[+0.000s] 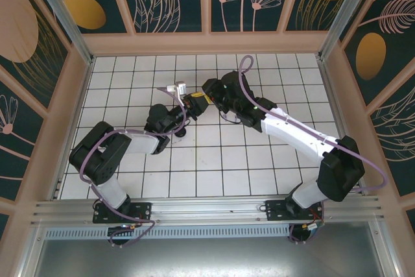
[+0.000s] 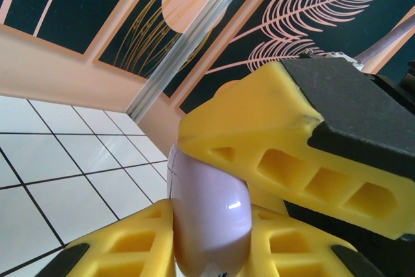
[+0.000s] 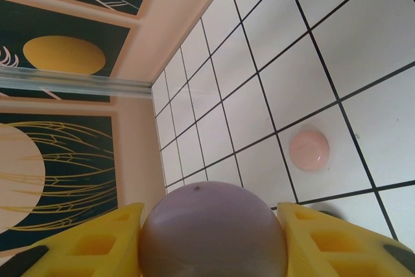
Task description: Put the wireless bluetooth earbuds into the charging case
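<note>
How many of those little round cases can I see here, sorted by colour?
lilac case: 1
pink case: 1
black case: 1
Total: 3

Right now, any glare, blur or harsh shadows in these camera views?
Left wrist view: a glare spot on the lilac case, foreground soft. Right wrist view: that case is blurred at the bottom, while the pink case and tiled table are sharp. Top view: even light, soft shadows.
</note>
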